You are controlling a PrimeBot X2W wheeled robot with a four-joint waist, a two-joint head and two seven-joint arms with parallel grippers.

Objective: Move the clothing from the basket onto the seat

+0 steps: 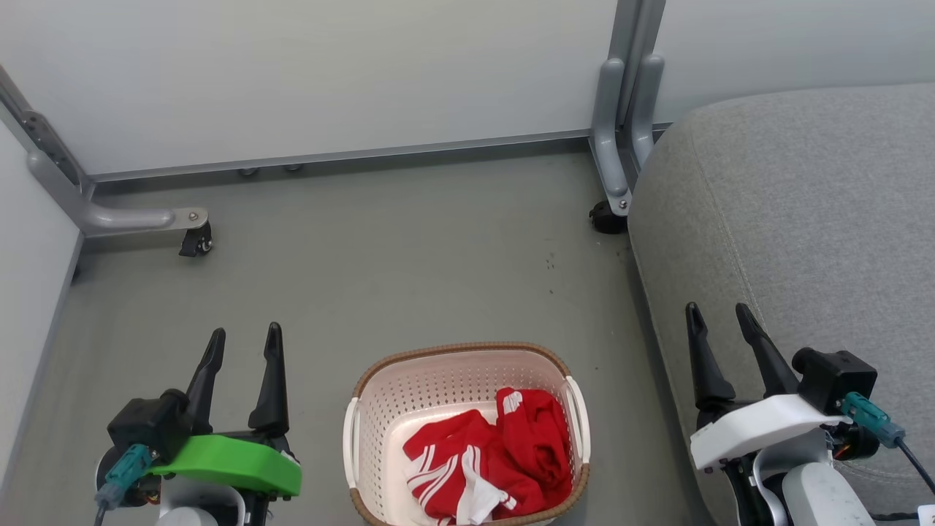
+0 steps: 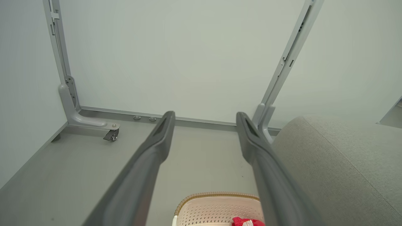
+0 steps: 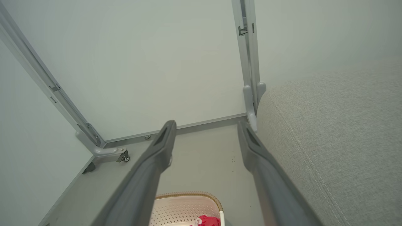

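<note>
Entry: my left gripper [image 1: 246,330] and right gripper [image 1: 716,308], jaws apart, empty; hazard was snagging the basket [image 1: 424,387] wall or lifting both tangled clothing [image 1: 504,453] pieces, lower centre.

Floor [image 1: 402,256]: flat, grey, with a few dark specks [image 1: 549,264]. Back wall [image 1: 329,73]: pale matt panels joined at a grey metal post [image 1: 627,88], with a grey rail [image 1: 336,156] along the base. Left caster [image 1: 196,241] and right caster [image 1: 606,218], both black, rest on the floor.

The head view crops the basket [image 1: 460,348] at its near rim and the seat [image 1: 803,219] at right.
</note>
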